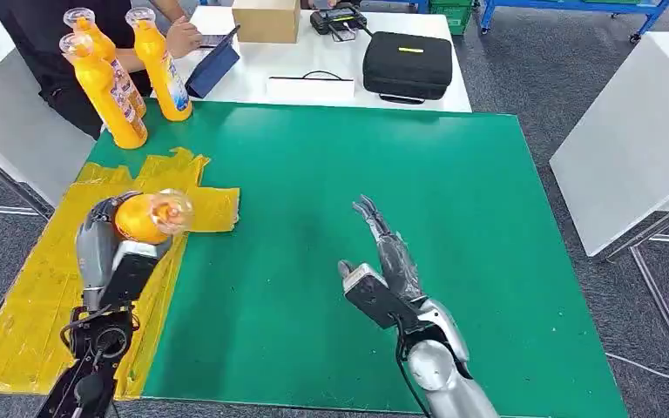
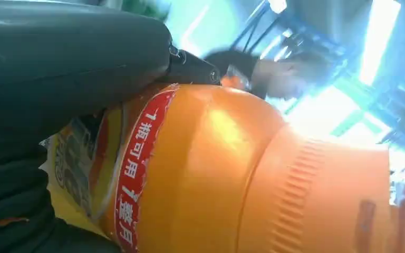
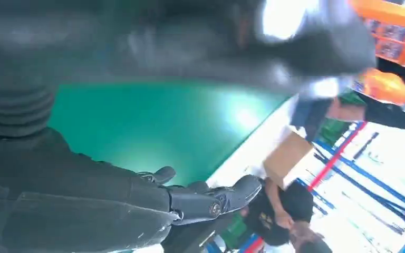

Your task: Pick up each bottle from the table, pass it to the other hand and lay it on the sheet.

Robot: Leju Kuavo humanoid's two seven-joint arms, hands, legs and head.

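Clearly, left hand [image 1: 104, 239] grips orange bottle [image 2: 232, 174] — label [image 2: 137, 168] reads "1瓶可用".

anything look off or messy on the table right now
The yellow sheet is crumpled and ragged at its far edge rather than flat. Nothing looks spilled: three bottles stand upright, and the left hand holds a fourth.

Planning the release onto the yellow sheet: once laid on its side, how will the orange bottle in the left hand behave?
The orange plastic bottle held by the left hand looks round-bodied, so on its side it may roll. It seems full, so probably heavy for its size. The crinkled yellow sheet might slow any rolling; its glossy label could be slippery.
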